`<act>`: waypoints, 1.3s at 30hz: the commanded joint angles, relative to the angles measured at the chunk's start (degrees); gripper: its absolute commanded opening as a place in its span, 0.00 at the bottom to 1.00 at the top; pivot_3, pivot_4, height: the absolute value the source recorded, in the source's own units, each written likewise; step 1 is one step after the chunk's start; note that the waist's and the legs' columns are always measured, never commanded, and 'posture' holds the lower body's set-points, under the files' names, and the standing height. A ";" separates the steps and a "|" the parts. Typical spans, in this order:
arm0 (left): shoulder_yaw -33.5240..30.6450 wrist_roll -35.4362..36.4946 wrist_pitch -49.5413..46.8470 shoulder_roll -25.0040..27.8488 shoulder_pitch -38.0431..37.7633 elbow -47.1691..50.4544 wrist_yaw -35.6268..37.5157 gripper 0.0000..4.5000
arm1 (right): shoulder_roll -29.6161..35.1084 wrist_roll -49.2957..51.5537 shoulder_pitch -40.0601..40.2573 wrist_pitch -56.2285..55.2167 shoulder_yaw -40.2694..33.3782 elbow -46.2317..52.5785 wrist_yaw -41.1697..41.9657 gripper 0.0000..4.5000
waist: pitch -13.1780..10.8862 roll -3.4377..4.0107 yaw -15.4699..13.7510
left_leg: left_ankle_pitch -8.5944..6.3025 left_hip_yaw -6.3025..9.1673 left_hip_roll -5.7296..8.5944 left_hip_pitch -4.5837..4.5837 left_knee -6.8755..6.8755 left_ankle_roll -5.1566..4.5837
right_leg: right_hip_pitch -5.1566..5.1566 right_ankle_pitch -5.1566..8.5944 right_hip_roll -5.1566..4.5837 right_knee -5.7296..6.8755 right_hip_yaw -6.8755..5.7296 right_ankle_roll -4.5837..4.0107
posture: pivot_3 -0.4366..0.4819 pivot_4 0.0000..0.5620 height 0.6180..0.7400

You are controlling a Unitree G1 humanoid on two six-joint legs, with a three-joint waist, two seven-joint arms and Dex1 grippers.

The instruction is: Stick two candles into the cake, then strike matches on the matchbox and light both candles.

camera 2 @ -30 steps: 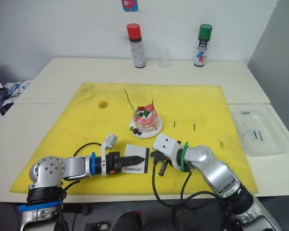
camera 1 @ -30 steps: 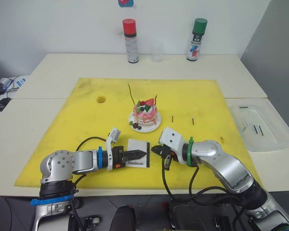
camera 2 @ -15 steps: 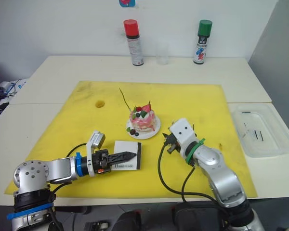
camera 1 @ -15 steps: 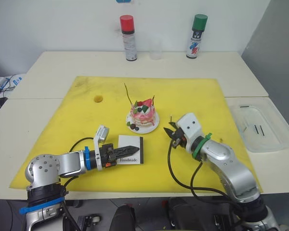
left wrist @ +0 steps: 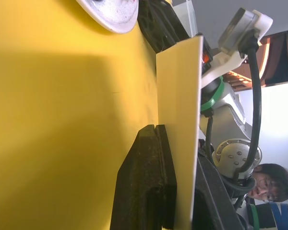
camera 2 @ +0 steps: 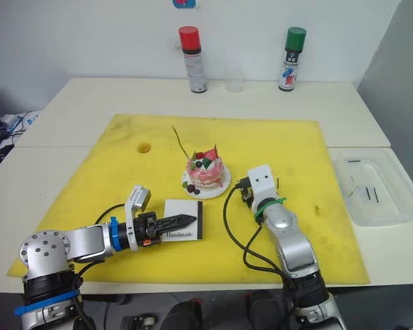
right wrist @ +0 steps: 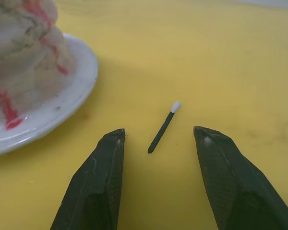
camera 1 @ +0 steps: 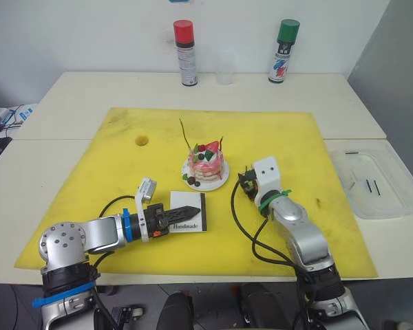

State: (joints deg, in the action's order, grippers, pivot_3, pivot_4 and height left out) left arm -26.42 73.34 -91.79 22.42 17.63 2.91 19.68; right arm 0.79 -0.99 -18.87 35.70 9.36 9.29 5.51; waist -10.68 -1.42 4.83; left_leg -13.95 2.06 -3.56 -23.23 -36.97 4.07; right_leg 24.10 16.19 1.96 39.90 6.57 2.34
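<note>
Matchstick [right wrist: 163,128] lies mid-mat beside the cake [camera 1: 206,163]; right gripper [right wrist: 158,143] has swung over from the matchbox [camera 1: 188,212] (left gripper [camera 1: 182,212] clamps it), fingers apart, ready to pinch.

Bright, even light from above leaves only soft shadows on the yellow mat [camera 1: 89,185], the head views sharp across the table [camera 1: 69,96], while the left wrist view blurs its near fingers [left wrist: 149,187] and the right wrist view softens the cake [right wrist: 24,52]
</note>
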 commanded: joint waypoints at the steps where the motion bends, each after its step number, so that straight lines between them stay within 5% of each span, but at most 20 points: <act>1: -0.71 2.64 0.56 -0.42 -1.03 2.08 -0.98 0.00 | -0.88 0.59 -0.93 0.99 -1.23 -0.49 -0.64 0.44 | 0.00 -0.01 0.00 | 0.00 0.00 0.00 0.00 -0.01 0.00 | -0.01 0.00 0.00 0.00 0.00 0.01 | 0.48 0.27 0.70; 7: 0.05 4.52 1.64 -0.25 -1.61 2.06 -2.68 0.00 | -3.42 1.35 -1.45 3.52 -1.69 0.68 -1.67 0.01 | 0.01 -0.02 0.02 | 0.00 0.04 0.00 0.01 -0.02 0.00 | -0.01 -0.01 0.00 0.00 -0.03 0.02 | 0.48 0.27 0.70; 18: 1.18 7.13 3.26 0.33 -2.03 1.35 -4.59 0.00 | -4.46 8.52 -2.49 21.20 -7.11 19.67 -0.55 0.00 | 0.01 -0.01 -0.10 | 0.00 0.19 0.01 -0.19 -0.01 0.00 | 0.09 0.00 0.00 -0.03 -0.16 -0.01 | 0.48 0.27 0.70; 23: 2.14 8.65 3.82 1.30 -2.07 1.10 -4.74 0.00 | 9.23 14.00 2.85 30.45 -1.22 35.77 8.53 0.00 | 0.01 0.00 -0.21 | 0.00 0.38 0.00 -0.32 0.02 0.00 | 0.06 0.03 -0.04 -0.25 -0.42 -0.05 | 0.48 0.27 0.70; 27: 3.58 10.10 3.87 2.77 -1.74 0.98 -4.13 0.00 | 22.56 16.97 13.28 21.86 1.69 41.51 18.55 0.00 | 0.01 0.00 -0.31 | 0.00 0.69 -0.01 -0.56 0.03 0.01 | 0.05 0.04 -0.06 -0.50 -0.72 -0.07 | 0.48 0.27 0.70; 32: 5.00 10.74 4.35 4.64 -1.77 0.47 -3.33 0.00 | 30.41 15.45 18.40 7.72 3.95 36.10 26.32 0.00 | 0.00 0.00 -0.05 | 0.01 0.73 -0.01 -0.55 -0.01 0.00 | 0.02 0.02 -0.07 -0.54 -0.77 -0.05 | 0.48 0.27 0.70; 39: 6.44 10.94 5.68 6.05 -1.67 0.06 -2.40 0.00 | 30.27 12.77 16.29 0.14 6.04 26.49 27.21 0.00 | 0.00 -0.02 -0.24 | 0.06 0.82 0.03 -0.56 -0.04 0.04 | -0.02 -0.02 -0.07 -0.50 -0.83 0.00 | 0.48 0.27 0.70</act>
State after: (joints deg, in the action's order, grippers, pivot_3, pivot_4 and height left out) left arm -20.11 82.76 -86.82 27.93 15.83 2.45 16.44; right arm 30.92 12.38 -1.77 37.65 15.40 35.70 32.47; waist -10.68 -1.44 4.58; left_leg -13.89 2.88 -3.53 -23.80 -37.01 4.12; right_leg 24.08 16.18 1.89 39.39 5.74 2.33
